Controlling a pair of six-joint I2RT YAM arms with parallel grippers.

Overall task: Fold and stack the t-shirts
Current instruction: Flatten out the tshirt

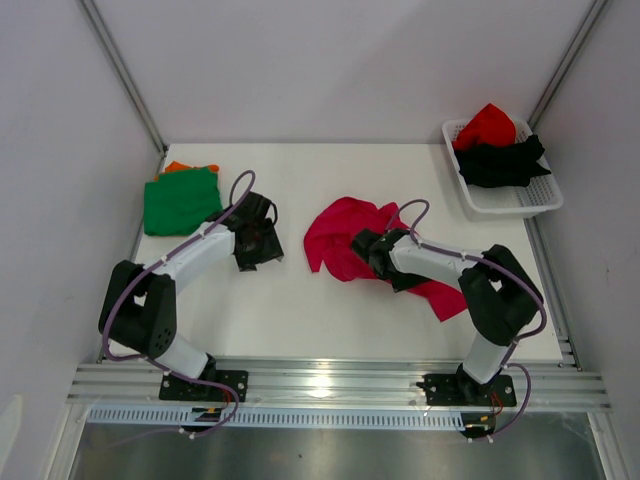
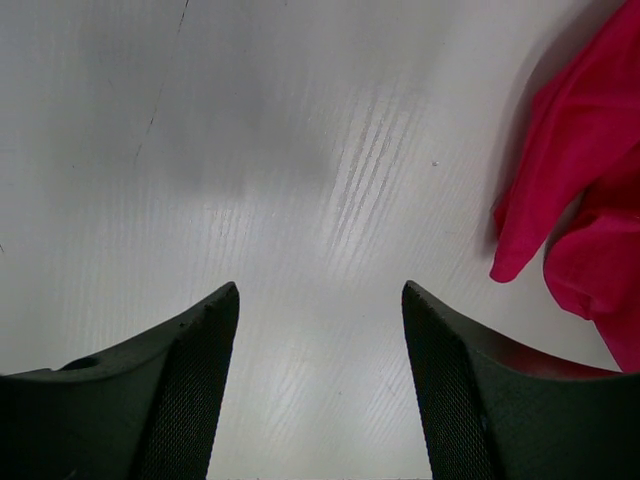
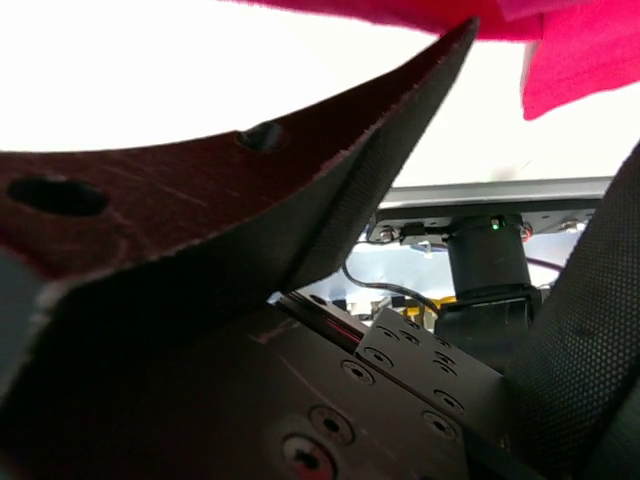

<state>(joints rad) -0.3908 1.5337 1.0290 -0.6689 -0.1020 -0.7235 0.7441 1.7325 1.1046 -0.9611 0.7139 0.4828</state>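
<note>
Our left pincer stands spread, its two dark fingers wide apart over the bare white desk and gripping nothing. In its wrist view the edge of the pink shirt shows off to the right, near one finger but not touching it. From above, this pincer sits between the pink shirt and the green shirt.

Our right pincer is down on the pink shirt, which lies crumpled in a heap at the middle of the desk, one part trailing toward the near right. In its wrist view one finger reaches its tip up to the pink cloth at the top of the frame. The other runs out of the frame on the right, so we cannot tell whether this pincer is spread or pinching the shirt.

The green shirt lies folded flat at the far left of the desk, on top of the orange shirt, of which only a strip shows at the far edge. At the far right corner stands the white basket. It holds the black shirt, with the red shirt bunched at the back.
</note>
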